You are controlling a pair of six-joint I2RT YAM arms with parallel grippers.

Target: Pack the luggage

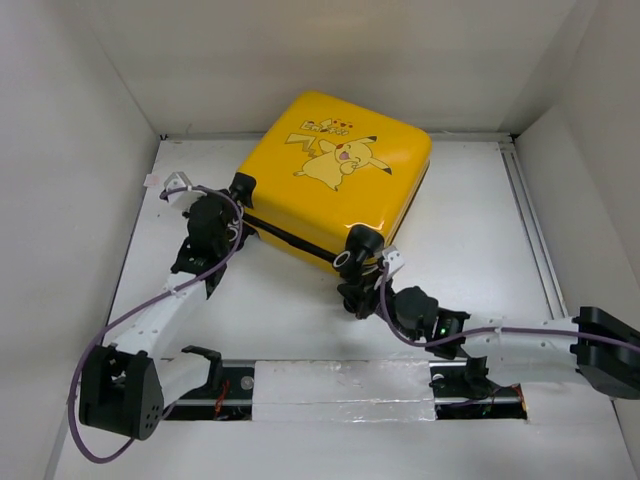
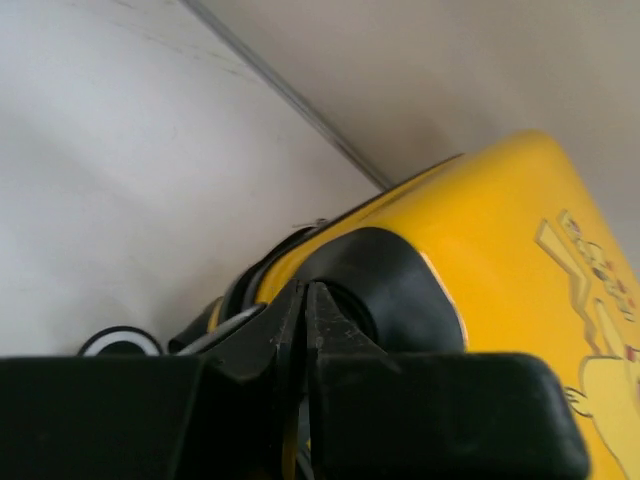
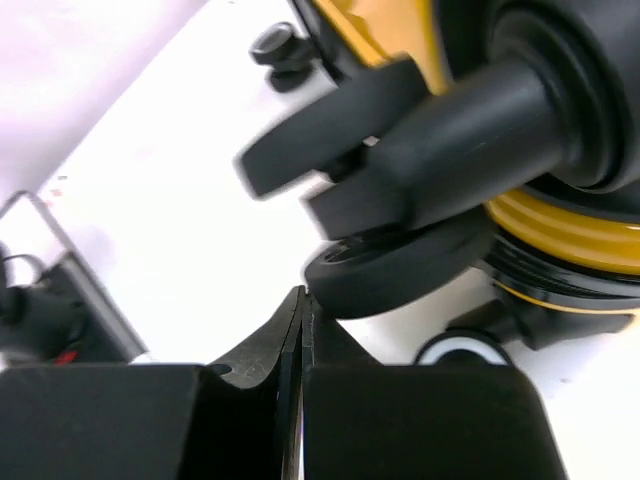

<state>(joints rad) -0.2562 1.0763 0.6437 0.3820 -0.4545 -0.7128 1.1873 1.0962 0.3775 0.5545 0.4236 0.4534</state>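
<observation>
**Both my grippers at the near corners of the closed luggage.**
The luggage (image 1: 340,165) lies flat with its shells together, toward the back of the table (image 1: 470,240). My left gripper (image 2: 306,292) has its fingers pressed together at the near-left corner, against the black corner guard (image 2: 385,280); whether they pinch anything thin I cannot tell. My right gripper (image 3: 303,297), also closed and holding nothing, sits just beneath a caster wheel (image 3: 400,265), probably to brace that corner.

The luggage (image 1: 340,170) has a glossy, smooth hard yellow shell; the table (image 1: 460,240) looks matt white.
</observation>
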